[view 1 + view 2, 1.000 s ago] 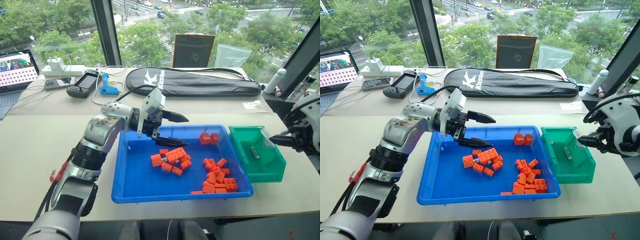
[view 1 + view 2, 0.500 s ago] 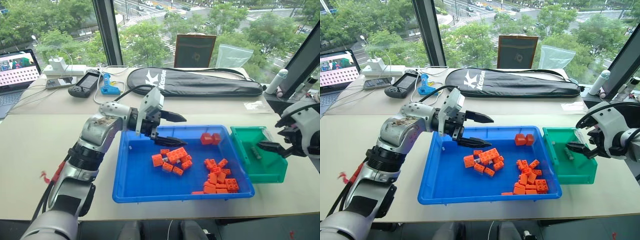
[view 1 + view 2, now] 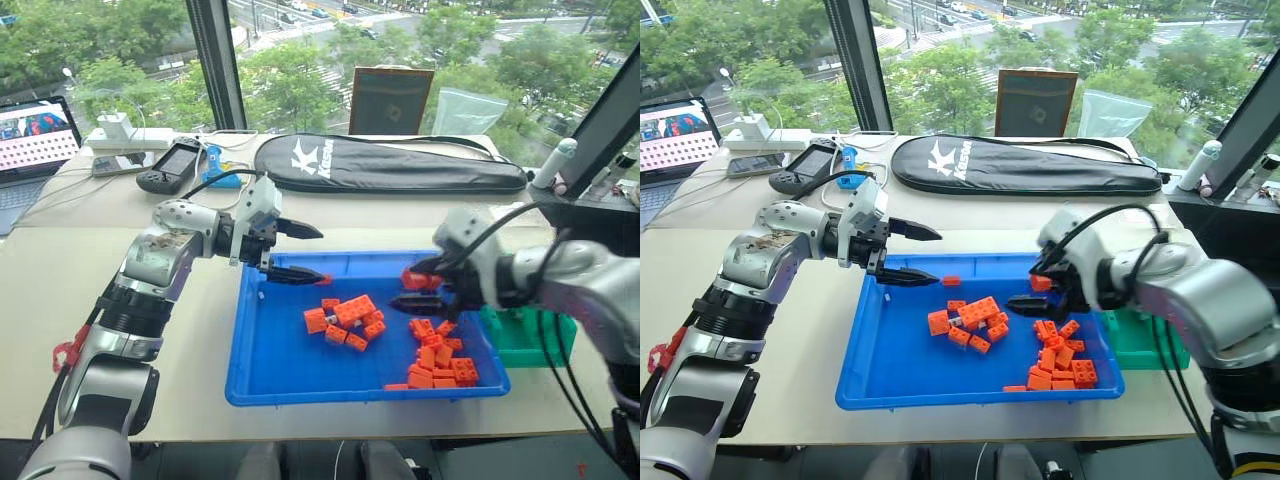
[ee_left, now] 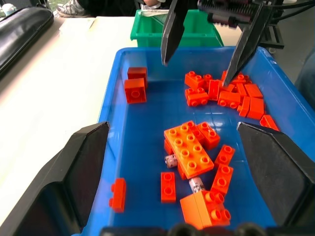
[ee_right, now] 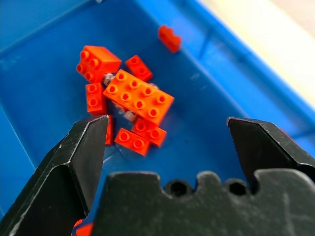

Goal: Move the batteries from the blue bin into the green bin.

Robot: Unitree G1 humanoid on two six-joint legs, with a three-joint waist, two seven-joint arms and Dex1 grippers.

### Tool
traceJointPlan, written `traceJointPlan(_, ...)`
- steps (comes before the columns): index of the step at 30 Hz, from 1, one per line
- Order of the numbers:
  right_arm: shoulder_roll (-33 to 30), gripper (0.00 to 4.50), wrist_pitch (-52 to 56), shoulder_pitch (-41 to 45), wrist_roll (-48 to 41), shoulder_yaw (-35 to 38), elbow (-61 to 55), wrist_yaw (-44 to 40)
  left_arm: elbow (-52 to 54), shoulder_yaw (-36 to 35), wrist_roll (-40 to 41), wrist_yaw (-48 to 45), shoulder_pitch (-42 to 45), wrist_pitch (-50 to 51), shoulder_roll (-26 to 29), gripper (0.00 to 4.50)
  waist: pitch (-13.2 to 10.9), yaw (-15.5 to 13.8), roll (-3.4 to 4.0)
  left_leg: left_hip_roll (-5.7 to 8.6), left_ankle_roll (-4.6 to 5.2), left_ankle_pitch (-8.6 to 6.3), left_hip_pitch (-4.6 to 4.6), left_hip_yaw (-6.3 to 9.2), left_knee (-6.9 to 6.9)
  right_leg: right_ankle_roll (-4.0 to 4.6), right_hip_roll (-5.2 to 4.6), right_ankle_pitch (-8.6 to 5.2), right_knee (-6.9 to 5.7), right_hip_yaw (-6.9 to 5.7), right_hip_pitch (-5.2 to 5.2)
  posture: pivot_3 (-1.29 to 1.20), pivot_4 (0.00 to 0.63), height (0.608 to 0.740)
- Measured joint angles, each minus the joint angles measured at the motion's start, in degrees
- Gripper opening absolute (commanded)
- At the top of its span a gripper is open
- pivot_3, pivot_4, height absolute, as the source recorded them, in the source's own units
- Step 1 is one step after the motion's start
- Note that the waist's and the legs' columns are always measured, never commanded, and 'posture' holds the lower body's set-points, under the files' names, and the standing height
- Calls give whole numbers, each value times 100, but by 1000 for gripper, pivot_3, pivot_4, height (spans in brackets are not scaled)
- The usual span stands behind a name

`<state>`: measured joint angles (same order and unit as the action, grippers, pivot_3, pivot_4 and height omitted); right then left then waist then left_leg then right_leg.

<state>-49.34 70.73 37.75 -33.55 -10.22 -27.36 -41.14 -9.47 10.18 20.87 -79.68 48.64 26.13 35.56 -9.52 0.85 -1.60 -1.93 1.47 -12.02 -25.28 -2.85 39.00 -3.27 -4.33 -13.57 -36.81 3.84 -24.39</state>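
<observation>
The blue bin (image 3: 281, 355) lies on the table in front of me, with orange bricks (image 3: 346, 318) heaped in it. Two slim silver batteries (image 4: 171, 160) (image 4: 196, 185) peek out from under the middle brick heap. My left gripper (image 3: 322, 256) hovers open and empty over the bin's back left corner. My right gripper (image 3: 402, 285) hangs open and empty above the bin's right half, close to the right-hand bricks (image 3: 437, 358). The green bin (image 3: 524, 338) stands just right of the blue bin, mostly hidden behind my right arm.
A black racket bag (image 3: 390, 163) lies along the back of the table. A laptop (image 3: 35, 135), a power strip (image 3: 120, 138) and a handheld game console (image 3: 172, 166) sit at the back left. Bare tabletop lies left of the blue bin.
My right arm has swung left from the green bin to above the blue bin, and its gripper has opened wider. My left gripper has drawn back left toward the bin's corner.
</observation>
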Motion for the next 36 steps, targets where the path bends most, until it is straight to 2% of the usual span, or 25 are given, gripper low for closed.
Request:
traceJointPlan(4,457,4483,-367,142,439,-695,448,75,143,8,-20,-113,-165,34,136,4500,0,-1,0,-1,0,0,1,0,2,0,2,0,-9,0,-2,0,150,734)
traceJointPlan(7,568,4483,-500,246,637,-895,632,59,224,12,-31,-126,-183,55,172,4500,0,-7,0,-1,0,0,1,1,4,0,3,0,-12,-1,-2,0,150,734)
traceJointPlan(16,611,4483,-1327,323,1250,-1569,1024,-456,367,45,-65,-78,-266,156,228,4500,0,-6,0,-1,0,0,1,0,4,0,4,0,-12,-1,-2,0,150,734)
traceJointPlan(22,676,4483,-1855,414,1546,-1709,1468,-896,419,157,-138,-37,-406,154,208,4500,0,-6,0,-2,0,0,2,0,4,0,5,0,-14,-1,-2,0,150,734)
traceJointPlan(23,707,4087,-1930,431,1620,-1724,1596,-967,426,165,-155,-21,-408,151,207,4500,0,-7,0,-2,0,0,2,0,4,0,6,0,-14,-1,-2,0,150,734)
traceJointPlan(25,738,3847,-1996,431,1680,-1736,1729,-1040,452,171,-171,1,-410,149,206,4500,0,-7,0,-2,0,0,2,0,4,0,6,0,-14,-1,-2,0,150,734)
traceJointPlan(28,810,2698,-2041,431,1773,-1738,1872,-1137,521,197,-174,35,-418,149,164,4500,0,-7,0,-2,0,0,2,0,4,0,5,0,-15,-1,-2,0,150,734)
traceJointPlan(29,822,2510,-2041,431,1778,-1738,1879,-1154,534,203,-174,37,-427,149,153,4500,0,-7,0,-2,0,0,2,0,4,0,5,0,-15,-1,-2,0,150,734)
traceJointPlan(32,825,1428,-2041,431,1824,-1734,1878,-1252,546,208,-174,44,-443,149,137,4500,0,-6,0,-2,0,0,2,1,4,0,5,0,-15,-1,-2,0,150,734)
traceJointPlan(36,822,1408,-2033,431,1818,-1566,1800,-1312,546,211,-176,44,-443,144,131,4500,0,-6,0,-2,0,0,2,1,4,0,5,0,-15,-1,-2,0,150,734)
